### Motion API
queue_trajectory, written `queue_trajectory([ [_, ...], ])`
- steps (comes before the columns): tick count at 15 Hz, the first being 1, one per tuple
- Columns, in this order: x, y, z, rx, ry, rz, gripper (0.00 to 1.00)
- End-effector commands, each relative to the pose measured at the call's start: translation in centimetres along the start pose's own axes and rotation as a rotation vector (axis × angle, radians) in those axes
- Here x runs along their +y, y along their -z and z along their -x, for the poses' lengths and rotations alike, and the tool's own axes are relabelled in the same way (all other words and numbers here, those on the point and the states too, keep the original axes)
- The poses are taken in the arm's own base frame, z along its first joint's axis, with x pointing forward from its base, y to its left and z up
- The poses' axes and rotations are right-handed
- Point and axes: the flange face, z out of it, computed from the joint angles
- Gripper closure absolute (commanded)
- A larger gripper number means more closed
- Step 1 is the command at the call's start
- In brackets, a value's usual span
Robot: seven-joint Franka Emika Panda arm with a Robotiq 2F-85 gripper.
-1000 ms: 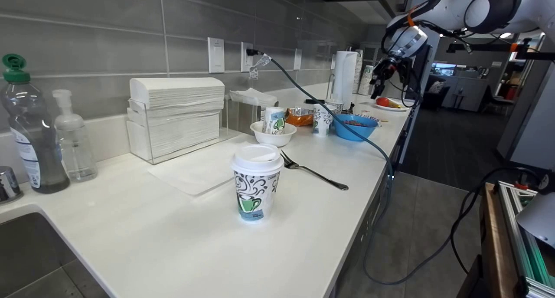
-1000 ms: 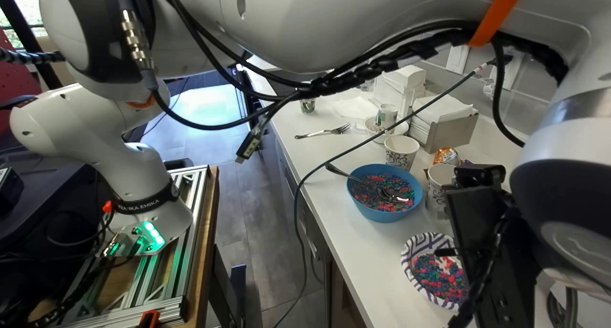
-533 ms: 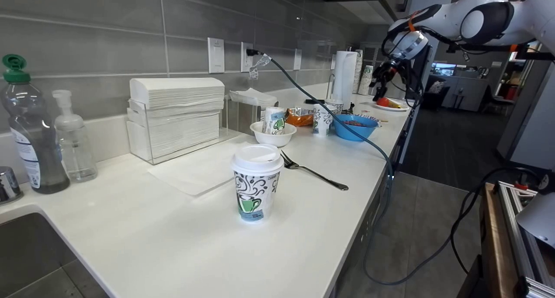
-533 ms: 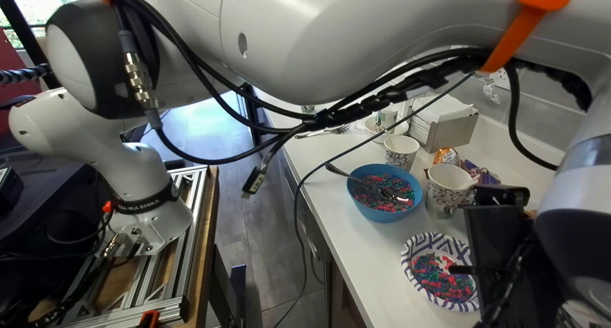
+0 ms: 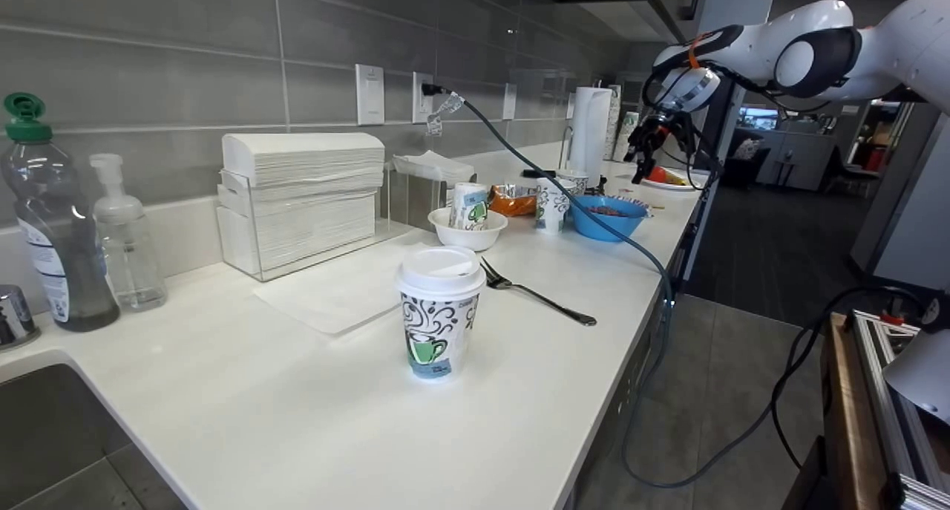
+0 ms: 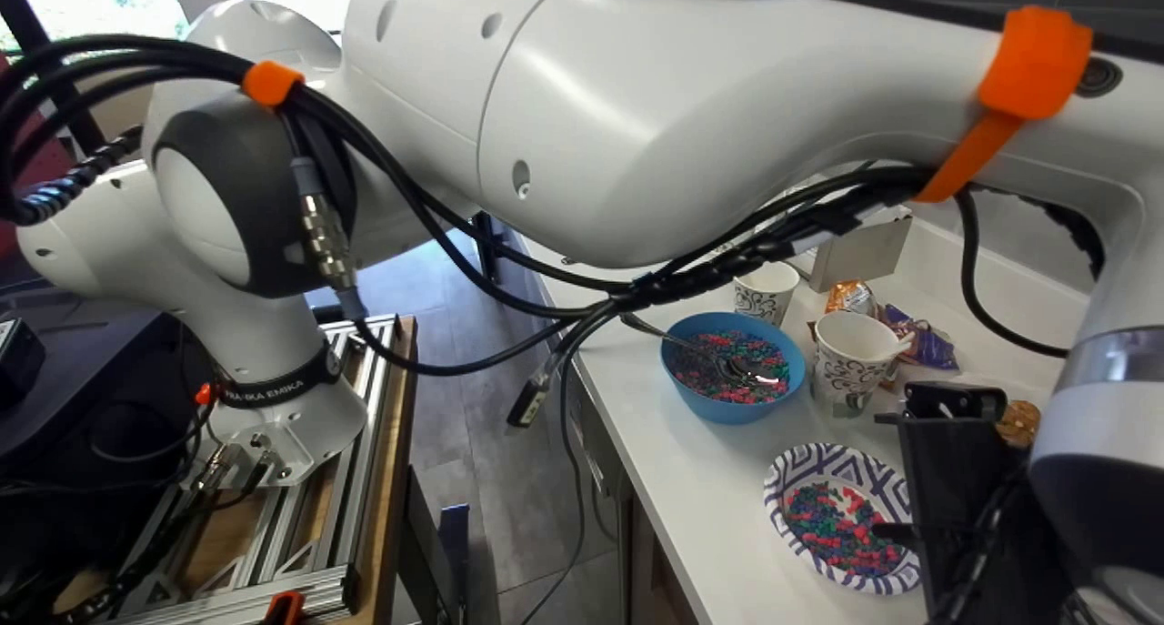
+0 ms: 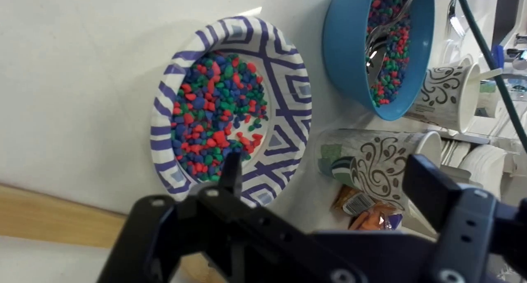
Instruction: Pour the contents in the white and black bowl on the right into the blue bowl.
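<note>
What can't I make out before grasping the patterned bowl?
Patterned bowl: wrist view, part of the rim hidden behind the gripper.
Blue bowl: wrist view, cut off by the top edge.
Lidded cup: in an exterior view, inside hidden by its lid.

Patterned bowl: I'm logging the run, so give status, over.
Fingers open, holding nothing. Patterned bowl upright on the counter, coloured bits inside, not yet lifted. Possible snags: spoon in the blue bowl, paper cup beside it.
</note>
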Motion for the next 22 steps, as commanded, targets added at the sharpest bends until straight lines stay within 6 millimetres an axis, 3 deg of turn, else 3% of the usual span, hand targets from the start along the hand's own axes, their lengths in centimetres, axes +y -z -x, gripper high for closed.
queue_trajectory([
  [1,1.0,-0.7,-0.8,-0.015,-0.011,0.039,0.0],
  [10,2.7,-0.8,-0.9,-0.04,-0.056,0.148,0.0],
  [22,4.8,-2.7,-1.1,-0.036,-0.015,0.095,0.0],
])
